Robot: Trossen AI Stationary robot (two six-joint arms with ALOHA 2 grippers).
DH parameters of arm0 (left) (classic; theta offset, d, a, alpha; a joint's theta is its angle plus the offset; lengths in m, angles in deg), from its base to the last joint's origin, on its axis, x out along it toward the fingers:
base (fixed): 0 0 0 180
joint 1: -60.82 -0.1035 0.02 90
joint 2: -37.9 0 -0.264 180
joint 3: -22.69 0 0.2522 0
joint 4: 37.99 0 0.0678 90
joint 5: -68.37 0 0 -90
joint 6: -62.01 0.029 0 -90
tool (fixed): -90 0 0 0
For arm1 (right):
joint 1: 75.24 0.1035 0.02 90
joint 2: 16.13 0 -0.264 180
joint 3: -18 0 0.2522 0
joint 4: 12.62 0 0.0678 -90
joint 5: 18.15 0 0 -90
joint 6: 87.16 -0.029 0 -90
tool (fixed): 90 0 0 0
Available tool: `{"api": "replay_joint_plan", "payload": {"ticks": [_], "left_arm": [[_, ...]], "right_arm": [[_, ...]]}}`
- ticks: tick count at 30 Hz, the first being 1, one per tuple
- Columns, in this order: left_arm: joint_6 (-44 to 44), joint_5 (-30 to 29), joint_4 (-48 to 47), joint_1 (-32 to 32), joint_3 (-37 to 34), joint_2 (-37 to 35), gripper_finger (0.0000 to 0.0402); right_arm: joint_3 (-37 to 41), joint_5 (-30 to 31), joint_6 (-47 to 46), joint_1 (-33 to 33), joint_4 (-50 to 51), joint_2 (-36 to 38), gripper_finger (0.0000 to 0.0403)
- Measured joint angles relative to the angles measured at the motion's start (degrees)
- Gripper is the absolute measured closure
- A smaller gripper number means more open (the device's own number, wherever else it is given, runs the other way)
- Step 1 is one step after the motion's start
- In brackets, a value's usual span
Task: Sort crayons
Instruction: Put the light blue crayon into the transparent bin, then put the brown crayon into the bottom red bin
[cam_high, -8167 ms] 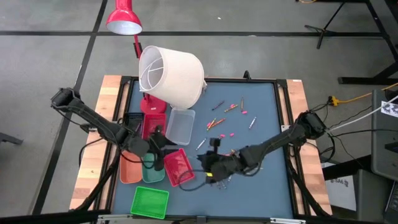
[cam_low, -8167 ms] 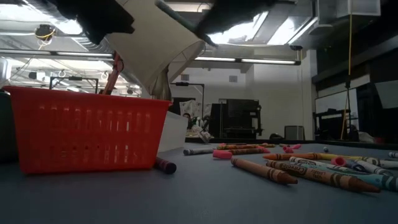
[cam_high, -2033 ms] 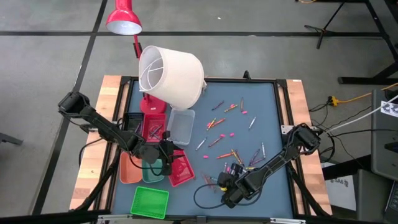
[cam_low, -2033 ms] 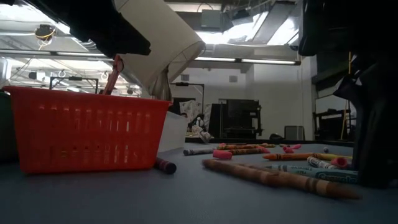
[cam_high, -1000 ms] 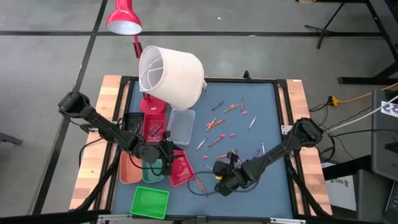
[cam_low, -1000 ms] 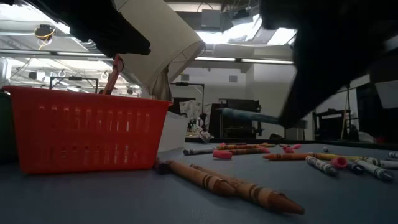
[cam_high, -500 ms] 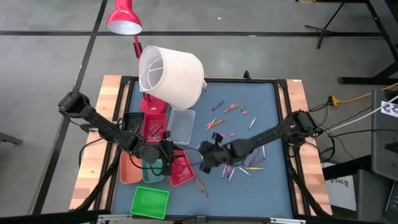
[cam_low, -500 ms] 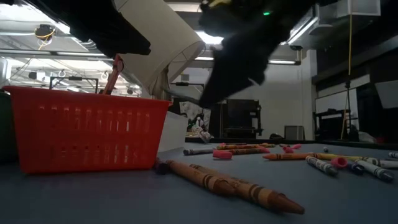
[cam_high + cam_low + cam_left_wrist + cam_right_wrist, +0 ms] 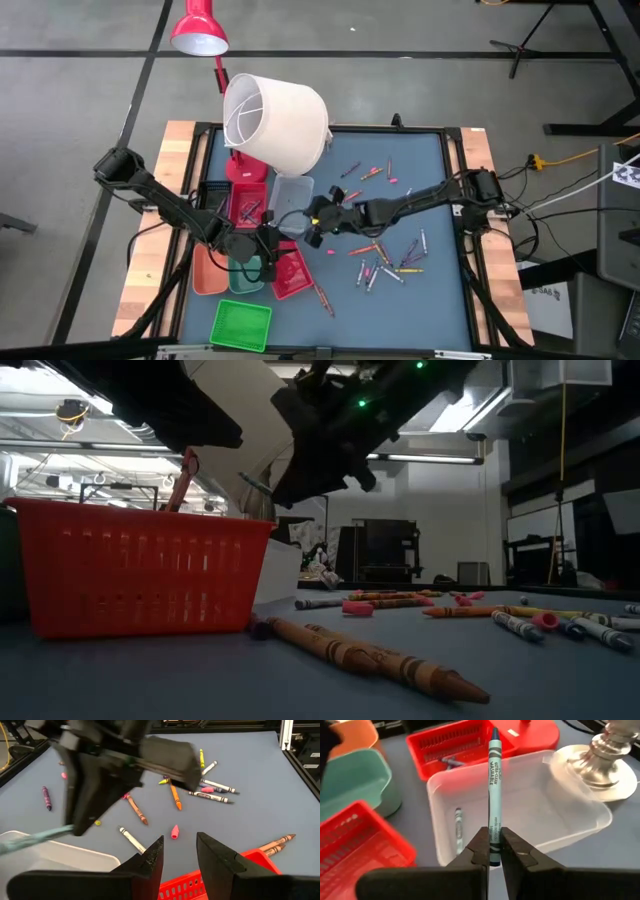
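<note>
My right gripper (image 9: pixel 493 837) is shut on a blue-grey crayon (image 9: pixel 493 790) and hangs over the clear tray (image 9: pixel 291 197) left of the table's middle. One crayon (image 9: pixel 458 831) lies on that tray's floor. Loose crayons (image 9: pixel 385 262) lie flat on the blue mat toward the right, more (image 9: pixel 365 172) lie farther back, and two brown ones (image 9: pixel 322 297) lie near the front. My left gripper (image 9: pixel 177 851) stands open with nothing between its fingers, above the red basket (image 9: pixel 290 270). My right gripper pinches the crayon's near end (image 9: pixel 493 854) between its two fingers. The fingers come from the table's right, slanting down. The crayon lies across them and sticks out well past their tips (image 9: pixel 255 485). It is lifted clear, above the clear tray.
An orange tray (image 9: pixel 209 272), a teal tray (image 9: pixel 245 275), a green basket (image 9: pixel 241 325) and a second red basket (image 9: pixel 247 205) crowd the left side. A lamp with a white shade (image 9: pixel 275 120) leans over the far left corner, beside a red lamp (image 9: pixel 198 30).
My right gripper has swung from the near middle of the table toward the far left, sinking a little, and has carried the crayon clear of the mat until it hangs over the clear tray. It has stayed shut on the crayon.
</note>
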Motion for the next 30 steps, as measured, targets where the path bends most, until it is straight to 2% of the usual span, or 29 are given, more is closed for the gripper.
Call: {"api": "replay_joint_plan", "payload": {"ticks": [9,15,25,30], "left_arm": [[0.0,0.0,0.0,0.0,0.0,0.0,0.0302],[0.0,0.0,0.0,0.0,0.0,0.0,0.0302],[0.0,0.0,0.0,0.0,0.0,0.0,0.0302],[0.0,0.0,0.4,0.0,0.0,0.0,0.0302]], "right_arm": [[0.0,-6.8,-0.2,-4.2,-0.2,0.0,0.0377],[0.0,-7.2,-0.2,-4.4,-0.8,0.0,0.0372],[-0.1,-7.2,-0.2,-4.3,-3.0,0.0,0.0291],[-0.1,-10.0,-0.2,-4.3,-2.5,0.0,0.0279]]}}
